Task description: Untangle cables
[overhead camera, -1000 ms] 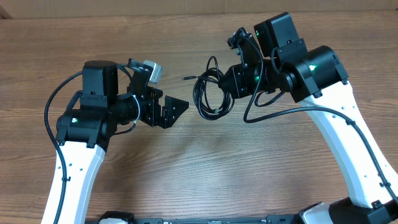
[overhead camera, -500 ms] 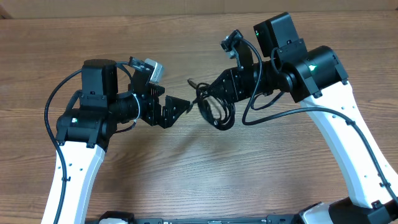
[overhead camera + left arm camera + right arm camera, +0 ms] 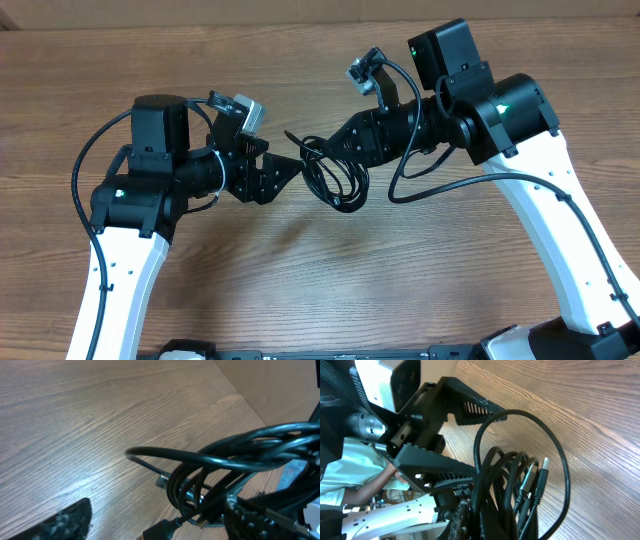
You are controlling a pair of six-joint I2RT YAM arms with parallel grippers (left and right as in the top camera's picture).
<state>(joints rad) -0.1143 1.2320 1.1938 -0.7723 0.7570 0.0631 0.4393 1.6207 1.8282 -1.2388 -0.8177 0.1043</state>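
Two arms (image 3: 125, 250) meet above a brown wood-grain table (image 3: 300, 290), a paler band (image 3: 200, 12) along its twelve o'clock edge. The cables (image 3: 338, 180) hang in a dark coil near centre, long axis running ten to five o'clock, one loose end poking toward ten. Right fingers (image 3: 338, 148) are pinched tight on the coil; left fingers (image 3: 286, 169) stand wide at its nine o'clock edge.

No legible text, label, brand, number or sign in the overhead view or either wrist view.
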